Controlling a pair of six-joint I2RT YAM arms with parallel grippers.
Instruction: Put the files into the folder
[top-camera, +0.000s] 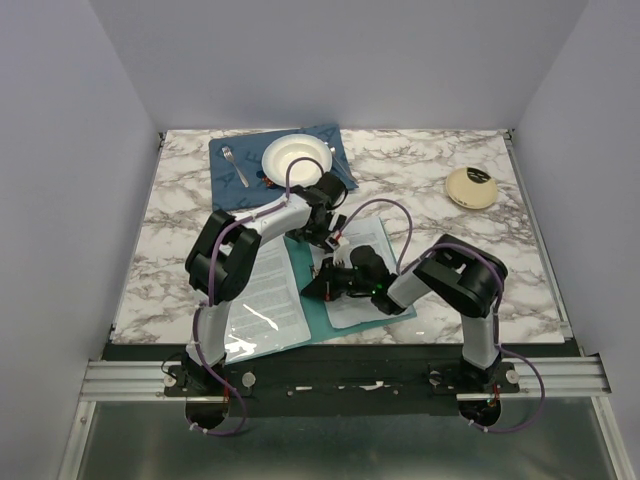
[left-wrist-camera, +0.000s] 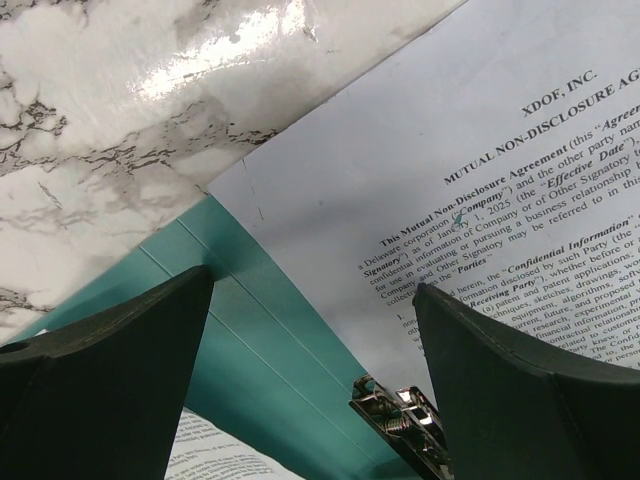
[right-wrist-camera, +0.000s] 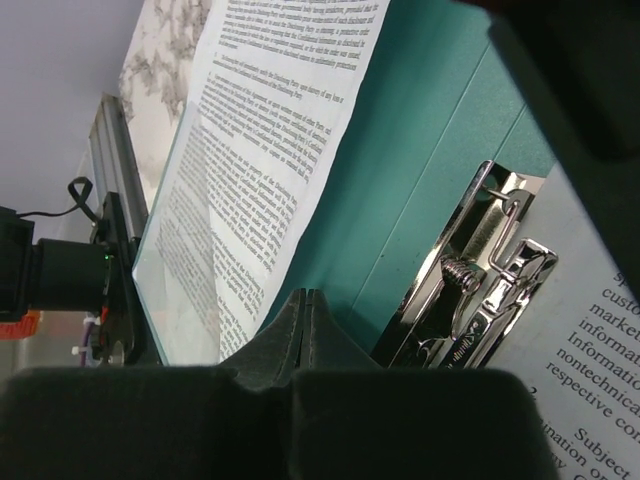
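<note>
The teal folder (top-camera: 322, 320) lies open on the marble table between my arms. One printed sheet of the files (top-camera: 262, 295) lies on its left half under a clear pocket, another (top-camera: 372, 240) on its right half. My left gripper (top-camera: 335, 235) is open and hovers over the spine; its wrist view shows the gripper (left-wrist-camera: 312, 290) above the teal spine (left-wrist-camera: 260, 340), the metal clip (left-wrist-camera: 400, 415) and the titled sheet (left-wrist-camera: 450, 150). My right gripper (top-camera: 318, 285) is shut with nothing between its fingers. Its tips (right-wrist-camera: 308, 295) sit low over the teal (right-wrist-camera: 420, 170) beside the clip (right-wrist-camera: 480, 280) and the pocketed sheet (right-wrist-camera: 260, 150).
A dark blue placemat (top-camera: 235, 175) at the back holds a white plate (top-camera: 297, 158) and a fork (top-camera: 233, 162). A tan round object (top-camera: 471, 186) sits at the back right. A metal rail (top-camera: 350, 375) runs along the near edge. Grey walls enclose the table.
</note>
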